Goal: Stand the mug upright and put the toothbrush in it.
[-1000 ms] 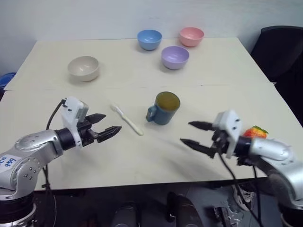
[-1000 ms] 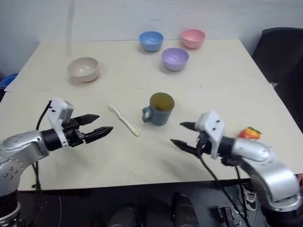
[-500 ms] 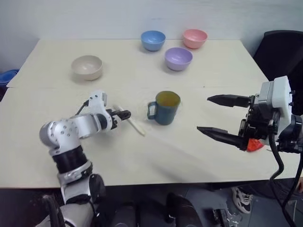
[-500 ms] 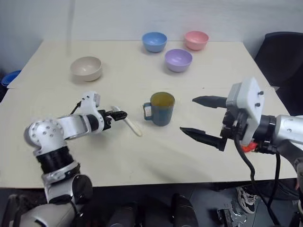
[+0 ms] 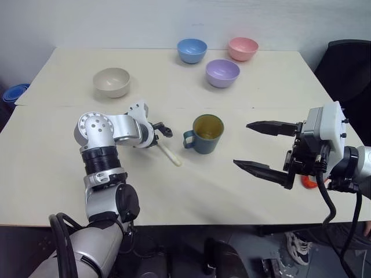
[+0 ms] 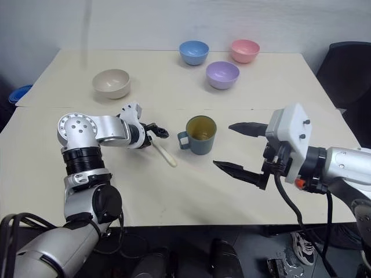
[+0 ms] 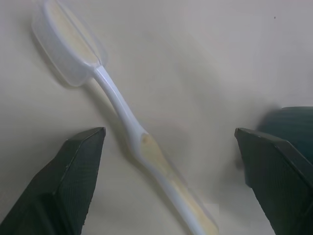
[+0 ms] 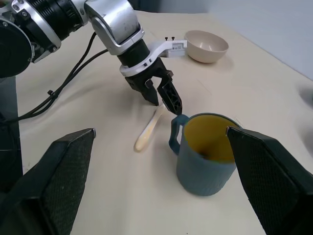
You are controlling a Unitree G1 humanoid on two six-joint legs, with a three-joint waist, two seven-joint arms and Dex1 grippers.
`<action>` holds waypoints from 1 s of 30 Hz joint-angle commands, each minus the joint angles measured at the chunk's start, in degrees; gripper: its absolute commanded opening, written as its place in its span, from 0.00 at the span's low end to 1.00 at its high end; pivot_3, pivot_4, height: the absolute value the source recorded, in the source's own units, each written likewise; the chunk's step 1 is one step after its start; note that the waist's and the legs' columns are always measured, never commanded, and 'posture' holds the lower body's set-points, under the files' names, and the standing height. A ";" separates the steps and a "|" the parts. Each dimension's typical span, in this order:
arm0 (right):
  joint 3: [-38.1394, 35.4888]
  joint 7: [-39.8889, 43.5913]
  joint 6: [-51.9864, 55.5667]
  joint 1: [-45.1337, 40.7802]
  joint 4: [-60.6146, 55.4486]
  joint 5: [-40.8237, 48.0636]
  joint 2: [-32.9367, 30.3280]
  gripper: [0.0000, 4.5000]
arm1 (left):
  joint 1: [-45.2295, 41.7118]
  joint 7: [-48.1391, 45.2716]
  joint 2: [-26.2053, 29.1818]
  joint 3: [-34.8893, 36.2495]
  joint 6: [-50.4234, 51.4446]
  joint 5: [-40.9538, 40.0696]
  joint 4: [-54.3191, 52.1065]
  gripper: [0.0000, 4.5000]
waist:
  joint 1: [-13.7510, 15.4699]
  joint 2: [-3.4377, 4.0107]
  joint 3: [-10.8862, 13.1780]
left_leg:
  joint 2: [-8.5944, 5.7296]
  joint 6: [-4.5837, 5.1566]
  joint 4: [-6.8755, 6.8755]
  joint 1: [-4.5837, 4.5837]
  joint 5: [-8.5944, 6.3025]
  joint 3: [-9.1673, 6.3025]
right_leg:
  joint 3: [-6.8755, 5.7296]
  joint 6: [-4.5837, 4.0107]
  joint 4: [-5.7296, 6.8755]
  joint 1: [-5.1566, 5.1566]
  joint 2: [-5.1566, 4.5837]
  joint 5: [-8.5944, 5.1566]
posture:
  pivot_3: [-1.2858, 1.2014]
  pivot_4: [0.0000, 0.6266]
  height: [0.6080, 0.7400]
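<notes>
The teal-blue mug (image 5: 206,134) stands upright mid-table, yellow inside showing, its handle toward my left arm. Just left of it the cream toothbrush (image 5: 168,154) lies flat on the table. My left gripper (image 5: 160,131) points down at the brush's head end. In the left wrist view its open fingers (image 7: 74,185) straddle the toothbrush (image 7: 146,152) without touching it, and the mug's edge (image 7: 294,128) shows beside one finger. My right gripper (image 5: 243,145) hovers wide open to the right of the mug, empty. The right wrist view looks across the mug (image 8: 204,152) at the left gripper (image 8: 164,97).
Four bowls sit at the back: beige (image 5: 112,82), blue (image 5: 192,50), pink (image 5: 243,48), purple (image 5: 222,73). An orange-red object (image 5: 305,181) lies half hidden behind my right hand. A black chair (image 5: 348,58) stands off the table's far right corner.
My left arm has swung forward and toward the mug, tipping down over the toothbrush's head end. My right gripper has risen and opened wider. The mug and toothbrush have not moved.
</notes>
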 commanded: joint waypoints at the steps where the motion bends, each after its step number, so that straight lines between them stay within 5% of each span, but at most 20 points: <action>1: -1.50 -1.88 -1.14 -1.19 -2.30 1.71 -0.90 0.99 | -0.69 1.39 0.09 0.72 0.78 0.16 6.20 0.78 | 0.24 0.05 -0.03 | 0.00 -0.01 0.00 0.01 0.01 0.00 | 0.00 0.00 0.00 0.00 0.00 0.00 | 0.52 0.24 1.00; 13: -3.58 -4.93 -2.54 3.37 -4.56 3.18 -0.74 0.99 | -4.46 0.11 2.55 1.40 0.78 5.70 11.85 0.05 | 0.66 0.05 -0.03 | -0.24 -0.02 0.00 -0.03 0.01 -0.03 | -0.03 0.00 -0.03 0.01 -0.02 0.00 | 0.52 0.24 1.00; 19: -7.22 -5.29 -1.21 7.40 -4.33 6.95 -1.55 1.00 | -4.15 -5.27 6.64 0.24 -1.41 9.14 9.78 0.04 | 0.12 0.05 -0.03 | -0.19 -0.07 -0.01 0.00 0.03 -0.02 | -0.03 0.00 -0.02 0.01 0.02 0.00 | 0.52 0.24 1.00; 24: -11.19 -7.71 -0.66 9.39 -3.49 8.76 -2.03 1.00 | -6.89 -36.29 13.43 -12.95 -26.22 9.25 5.73 0.04 | -0.82 0.03 0.00 | -0.10 -0.25 -0.09 -0.13 0.11 0.14 | -0.09 -0.03 0.01 -0.18 0.10 -0.01 | 0.52 0.24 1.00; 30: -13.57 -11.00 -0.19 11.89 -3.50 12.21 -1.98 1.00 | -11.44 -64.74 13.14 -13.30 -37.45 0.34 0.12 0.04 | -0.69 0.00 0.02 | -0.13 -0.25 -0.13 -0.36 0.12 0.32 | -0.33 -0.09 -0.15 -0.24 0.06 -0.05 | 0.52 0.24 1.00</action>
